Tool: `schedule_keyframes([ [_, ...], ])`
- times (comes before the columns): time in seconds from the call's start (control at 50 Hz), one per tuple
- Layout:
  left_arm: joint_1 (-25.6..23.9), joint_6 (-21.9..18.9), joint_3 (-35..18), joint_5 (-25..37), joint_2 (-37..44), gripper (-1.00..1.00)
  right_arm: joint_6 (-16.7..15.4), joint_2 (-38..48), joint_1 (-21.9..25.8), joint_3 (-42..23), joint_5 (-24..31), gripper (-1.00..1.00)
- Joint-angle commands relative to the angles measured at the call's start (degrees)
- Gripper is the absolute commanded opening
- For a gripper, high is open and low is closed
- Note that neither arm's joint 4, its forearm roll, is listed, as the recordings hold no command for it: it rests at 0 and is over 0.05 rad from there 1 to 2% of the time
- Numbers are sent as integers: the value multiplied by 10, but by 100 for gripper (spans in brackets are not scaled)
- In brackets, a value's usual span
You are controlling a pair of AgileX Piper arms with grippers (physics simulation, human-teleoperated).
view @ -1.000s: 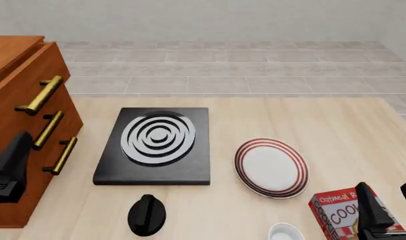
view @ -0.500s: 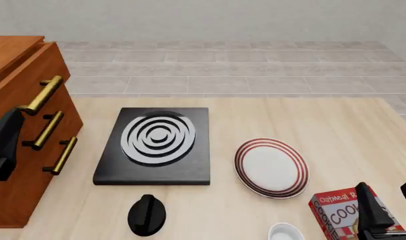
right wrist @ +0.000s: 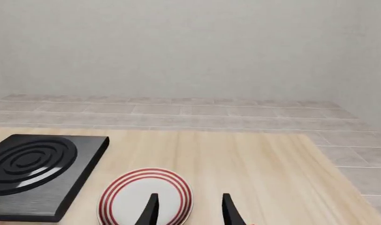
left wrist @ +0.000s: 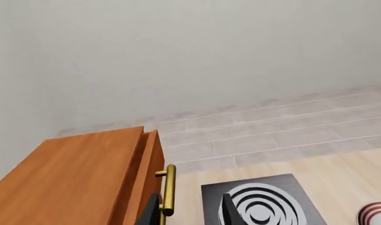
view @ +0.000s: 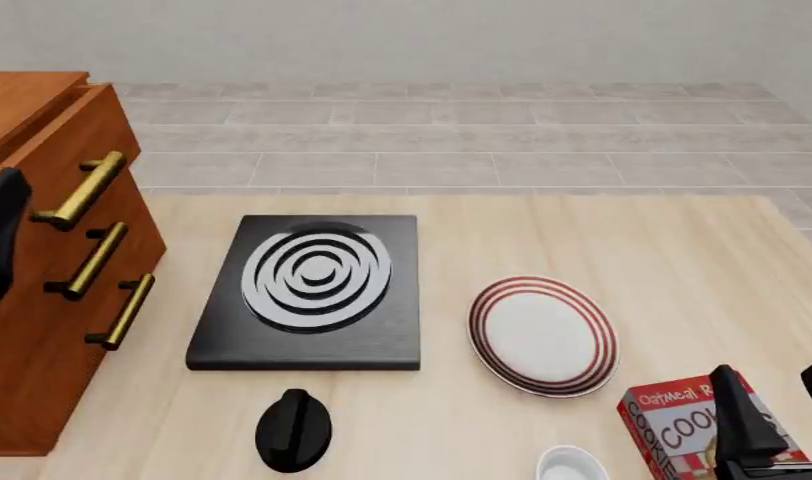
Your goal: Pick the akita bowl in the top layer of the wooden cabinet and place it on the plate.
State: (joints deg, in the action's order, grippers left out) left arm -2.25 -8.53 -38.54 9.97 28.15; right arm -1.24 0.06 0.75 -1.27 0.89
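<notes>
now top layer (view: 53, 150) handle (view: 81, 190) runs front-to-back, open.

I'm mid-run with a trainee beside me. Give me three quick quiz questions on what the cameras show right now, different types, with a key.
1. True or false: the top layer of the wooden cabinet is already pulled open.
2. Multiple choice: in the front view, what lies directly left of the plate? A) cookie box B) black stove C) white bowl
3. Fill in: in the left wrist view, the left gripper has its fingers spread at the top drawer's brass ____.

Key: 1 true, the top drawer is pulled open. 2 B, the black stove. 3 handle.
</notes>
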Motion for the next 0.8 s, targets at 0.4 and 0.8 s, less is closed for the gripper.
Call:
schedule_keyframes([
  [0.4,16,1,-126,65,110,100,2,0,-1,0,1,100],
  [0.8,6,35,-228,155,157,100,1,0,0,0,2,100],
])
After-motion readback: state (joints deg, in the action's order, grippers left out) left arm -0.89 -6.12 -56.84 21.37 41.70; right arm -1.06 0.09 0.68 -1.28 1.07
